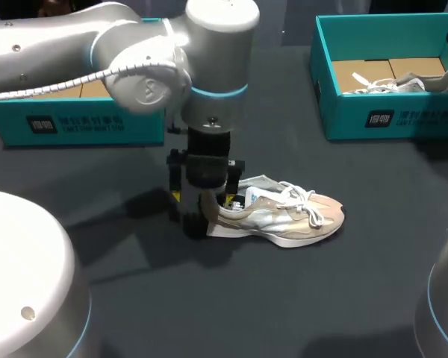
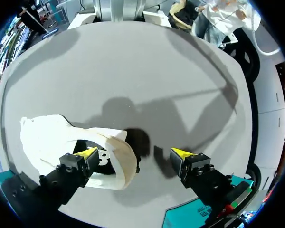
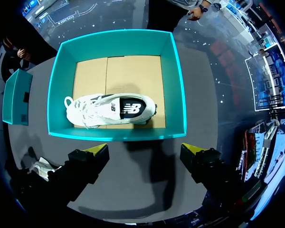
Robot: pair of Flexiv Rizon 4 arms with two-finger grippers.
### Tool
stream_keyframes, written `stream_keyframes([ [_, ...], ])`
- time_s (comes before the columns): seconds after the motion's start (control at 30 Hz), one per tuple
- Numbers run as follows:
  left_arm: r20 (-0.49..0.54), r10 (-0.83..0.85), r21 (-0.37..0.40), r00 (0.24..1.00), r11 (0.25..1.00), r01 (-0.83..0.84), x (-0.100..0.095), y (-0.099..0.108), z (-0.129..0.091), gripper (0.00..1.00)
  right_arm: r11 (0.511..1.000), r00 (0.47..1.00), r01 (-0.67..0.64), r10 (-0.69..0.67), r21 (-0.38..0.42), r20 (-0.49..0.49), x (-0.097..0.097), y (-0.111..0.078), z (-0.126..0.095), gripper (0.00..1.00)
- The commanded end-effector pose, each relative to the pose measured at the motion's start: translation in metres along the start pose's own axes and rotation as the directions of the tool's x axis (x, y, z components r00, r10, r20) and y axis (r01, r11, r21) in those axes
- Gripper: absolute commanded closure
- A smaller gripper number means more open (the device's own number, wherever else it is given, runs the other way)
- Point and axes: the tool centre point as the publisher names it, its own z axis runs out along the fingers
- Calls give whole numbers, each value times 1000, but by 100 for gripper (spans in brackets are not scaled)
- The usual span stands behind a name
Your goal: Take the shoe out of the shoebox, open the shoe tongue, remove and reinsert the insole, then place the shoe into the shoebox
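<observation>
One teal cardboard shoebox (image 1: 343,123) (image 3: 114,37), bench's (image 1: 284,298) far right corner, held white laced sneaker (image 1: 403,83) (image 3: 111,110). Left gripper (image 1: 205,212) (image 2: 134,153) stood spread at beige sneaker's (image 1: 284,218) (image 2: 42,137) heel. Right gripper (image 3: 145,149), spread, showed only in wrist view.

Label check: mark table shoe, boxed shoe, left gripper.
table shoe (image 1: 284,218): head view, midfoot.
boxed shoe (image 3: 111,110): right wrist view, midfoot.
left gripper (image 2: 134,153): left wrist view, between fingertips.
</observation>
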Motion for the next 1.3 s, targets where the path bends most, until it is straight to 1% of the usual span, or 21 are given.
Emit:
stream_keyframes([
  [0.03,160,-89,97,983,992,74,31,-2,-25,0,1000,1000,-1,1,-2,1,0,-1,0,0],
  [0.07,173,-154,144,973,981,130,37,-3,-29,0,1000,1000,-1,1,-2,1,0,-1,0,0],
  [0.57,173,-154,144,973,981,130,37,-3,-29,0,1000,1000,-1,1,-2,1,0,-1,0,0],
  [0.6,180,-228,187,957,963,195,38,0,-31,0,1000,1000,-1,1,-2,1,0,-1,0,0],
  [0.67,191,-357,297,915,909,293,43,5,-34,0,1000,1000,-1,1,-2,1,0,-1,0,0],
  [0.7,197,-414,338,889,880,334,46,7,-36,0,1000,1000,-1,1,-2,1,0,-1,0,0],
  [0.77,209,-501,383,840,832,401,52,11,-37,0,1000,1000,-1,1,-2,1,0,-1,0,0],
  [0.8,204,-540,435,816,797,419,55,15,-38,0,1000,1000,-1,1,-2,1,0,-1,0,0],
  [0.87,173,-606,537,776,719,441,61,21,-42,0,1000,1000,-1,1,-2,1,0,-1,0,0],
  [0.9,147,-642,577,753,674,462,64,23,-44,0,1000,1000,-1,1,-2,1,0,-1,0,0],
  [0.93,100,-680,615,726,616,492,67,24,-46,0,1000,1000,-1,1,-2,1,0,-1,0,0],
  [0.97,74,-708,625,702,582,521,71,26,-48,0,1000,1000,-1,1,-2,1,0,-1,0,0],
  [1.3,74,-708,625,702,582,521,71,26,-48,0,1000,1000,-1,1,-2,1,0,-1,0,0],
])
